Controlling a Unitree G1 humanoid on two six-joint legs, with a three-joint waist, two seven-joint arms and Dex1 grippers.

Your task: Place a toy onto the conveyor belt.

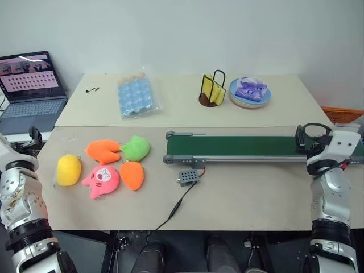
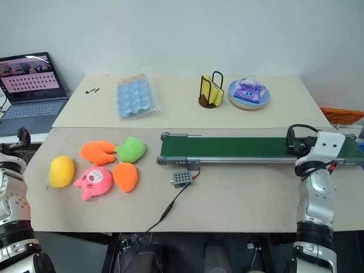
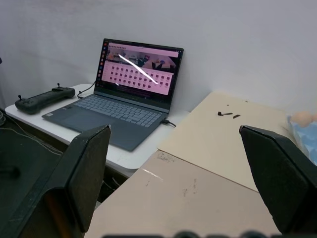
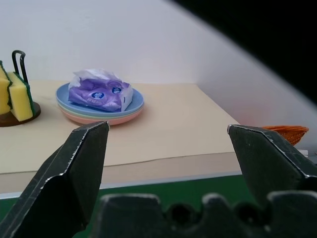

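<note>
The yellow toy [image 1: 68,169] lies on the table [image 1: 256,193] at the left end of the plush cluster, long axis running away from the robot, untouched. The conveyor belt [image 1: 244,147] stretches sideways, well apart. Left pincer [image 3: 181,183] and right pincer [image 4: 168,171] both gape wide, empty.

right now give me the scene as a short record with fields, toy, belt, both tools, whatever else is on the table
toy: yellow plush, at the table's left end, beside the pink pig plush, untouched
conveyor belt: green, nothing on it
left tool: open, holding nothing, aimed toward the laptop
right tool: open, holding nothing, over the belt's right end
other plush: two orange, one green
far side: egg tray, sponge rack, plates
</note>
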